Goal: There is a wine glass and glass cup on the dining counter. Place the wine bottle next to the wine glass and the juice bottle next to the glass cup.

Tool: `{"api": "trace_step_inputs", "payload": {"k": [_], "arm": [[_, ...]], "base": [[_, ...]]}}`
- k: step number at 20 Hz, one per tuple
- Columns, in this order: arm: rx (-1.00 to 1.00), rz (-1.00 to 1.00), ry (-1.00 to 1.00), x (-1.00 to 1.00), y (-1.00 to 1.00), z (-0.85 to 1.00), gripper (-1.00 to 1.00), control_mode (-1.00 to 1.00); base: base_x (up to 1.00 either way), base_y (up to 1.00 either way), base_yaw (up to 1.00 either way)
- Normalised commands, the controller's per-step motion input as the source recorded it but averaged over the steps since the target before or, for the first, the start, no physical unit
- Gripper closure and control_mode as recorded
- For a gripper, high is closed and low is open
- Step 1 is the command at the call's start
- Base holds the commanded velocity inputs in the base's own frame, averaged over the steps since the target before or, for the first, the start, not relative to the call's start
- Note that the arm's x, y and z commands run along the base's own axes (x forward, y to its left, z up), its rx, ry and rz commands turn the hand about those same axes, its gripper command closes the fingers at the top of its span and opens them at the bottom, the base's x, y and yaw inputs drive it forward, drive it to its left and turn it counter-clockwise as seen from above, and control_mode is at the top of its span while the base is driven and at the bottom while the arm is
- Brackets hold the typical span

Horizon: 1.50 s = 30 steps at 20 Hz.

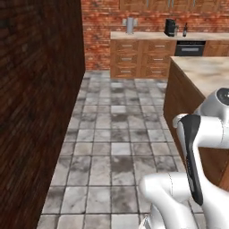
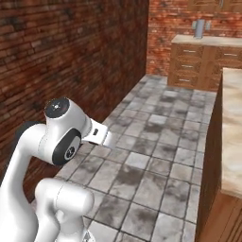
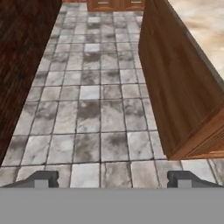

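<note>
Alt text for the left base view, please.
The robot's white arm rises at lower right over a grey tiled floor, a dark brick wall on the left. The marble dining counter stands right; a dark bottle stands on the far wall counter.

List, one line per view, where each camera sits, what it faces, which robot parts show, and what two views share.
Left base view: behind the arm, left; faces tiled floor, far wall counter.
Right base view: behind, right; arm lower left, brick wall.
Hand view: on the hand, over open gripper, faces floor.
Shared: the dining counter on the right.
</note>
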Motion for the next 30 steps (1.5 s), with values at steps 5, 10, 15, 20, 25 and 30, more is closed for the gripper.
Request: {"api": "trace_step_inputs", "payload": {"k": [5,10,15,20,25,30], "arm": [[0.00,0.00,0.00,0.00,0.00,0.00,-1.00,1.00],[0.00,0.00,0.00,0.00,0.00,0.00,-1.00,1.00],[0.00,0.00,0.00,0.00,0.00,0.00,-1.00,1.00],[0.00,0.00,0.00,0.00,0.00,0.00,-1.00,1.00],[0.00,0.00,0.00,0.00,0.00,0.00,-1.00,1.00],[0.00,0.00,0.00,0.00,0.00,0.00,-1.00,1.00]], "base": [[0.93,0.23,-0.10],[0.93,0.11,-0.03],[0.94,0.04,0.00],[0.94,0.01,0.00],[0.94,0.00,0.00],[0.86,0.00,-0.08]]}}
